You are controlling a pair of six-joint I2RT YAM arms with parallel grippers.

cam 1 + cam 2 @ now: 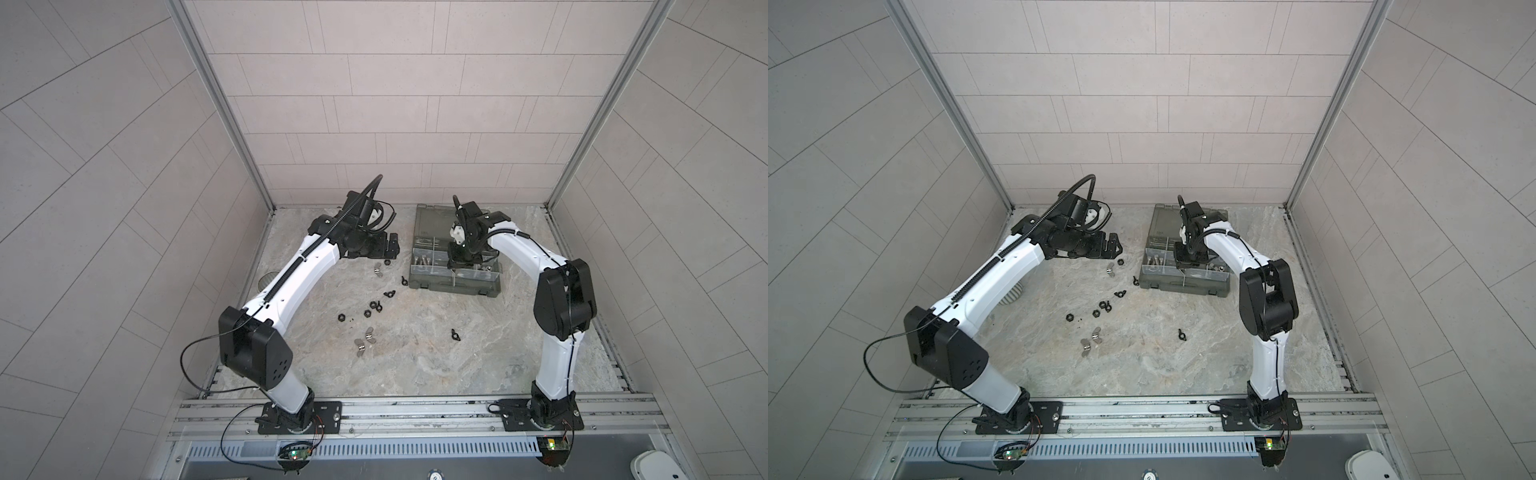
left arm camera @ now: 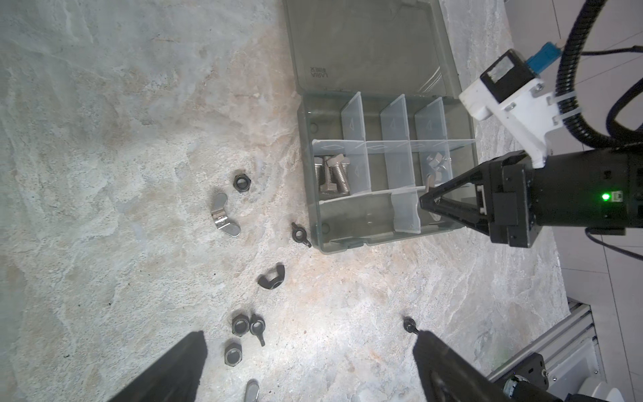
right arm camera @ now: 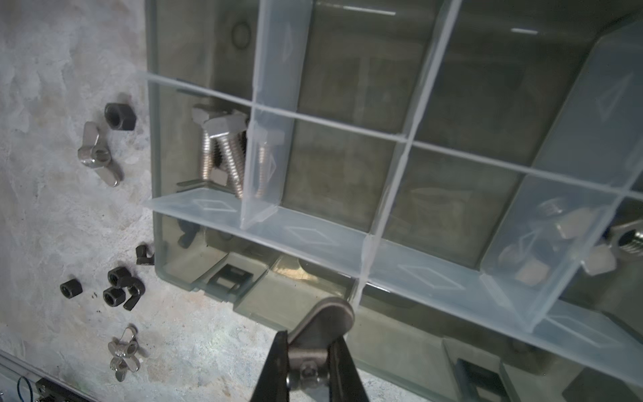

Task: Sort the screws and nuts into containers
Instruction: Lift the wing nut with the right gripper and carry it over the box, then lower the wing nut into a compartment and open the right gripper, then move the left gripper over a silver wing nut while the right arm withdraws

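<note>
Right wrist view showed the right gripper (image 3: 310, 348) pinching a silver wing nut (image 3: 328, 318) between its drawn-together fingers, one wing sticking out past the tips. It hung over the front edge of the organizer box (image 3: 155, 222), a smoky grey tray cut into compartments by clear dividers (image 3: 278, 69). Several silver hex-head screws (image 3: 226, 156) lay bunched in the compartment at one end of the middle row. A few silver nuts (image 3: 570, 222) sat in a compartment toward the other end of that row.

Left wrist view showed the left gripper (image 2: 308, 343) with its fingers spread wide and nothing between them, above the marbled table (image 2: 104, 139). The box's lid (image 2: 365, 45) lay open behind the tray. Loose pieces were scattered on the table beside the box: black hex nuts (image 2: 240, 181), black wing nuts (image 2: 271, 278) and a loose silver wing nut (image 2: 222, 215) just beside one hex nut. One black wing nut lay close against the box's front corner; whether it touched the wall could not be told.

In both top views the loose pieces lay left of the box, between the two arms. A pair of silver wing nuts (image 1: 360, 341) lay together nearer the arm bases, and a lone black wing nut (image 1: 456, 335) sat well apart from the rest, in front of the box.
</note>
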